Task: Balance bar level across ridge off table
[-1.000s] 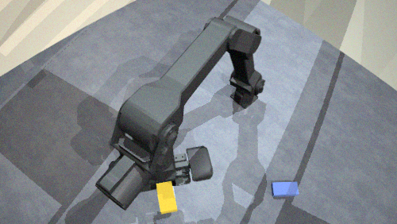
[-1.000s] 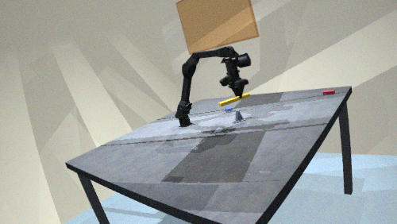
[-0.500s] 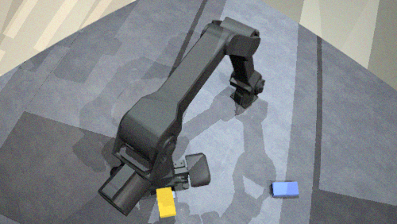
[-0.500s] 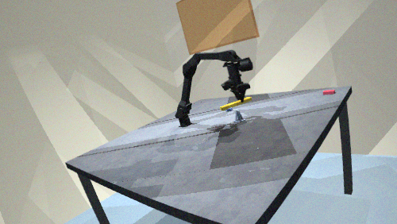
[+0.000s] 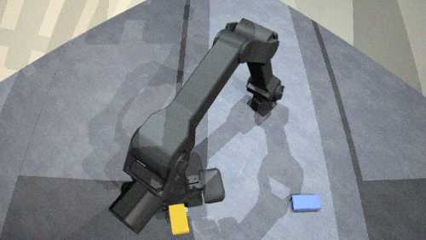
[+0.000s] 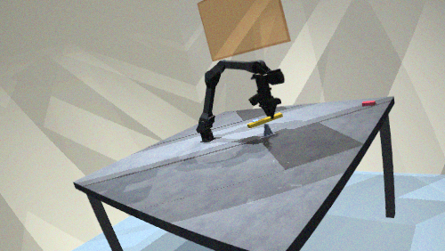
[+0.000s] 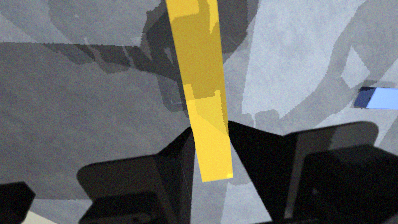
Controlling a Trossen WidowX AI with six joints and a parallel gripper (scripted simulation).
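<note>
Bare test setup — no sign of a home, kitchen or shop. A single grey table point(image 6: 249, 187) on thin dark legs fills the middle of the exterior view, standing on a pale blue floor point(image 6: 400, 231) at the lower right. Behind it, plain beige walls point(image 6: 67, 67) with angular light and shadow patches. One black robot arm point(image 6: 214, 89) is mounted on the tabletop — no furniture, shelving or windows to place it further.
</note>
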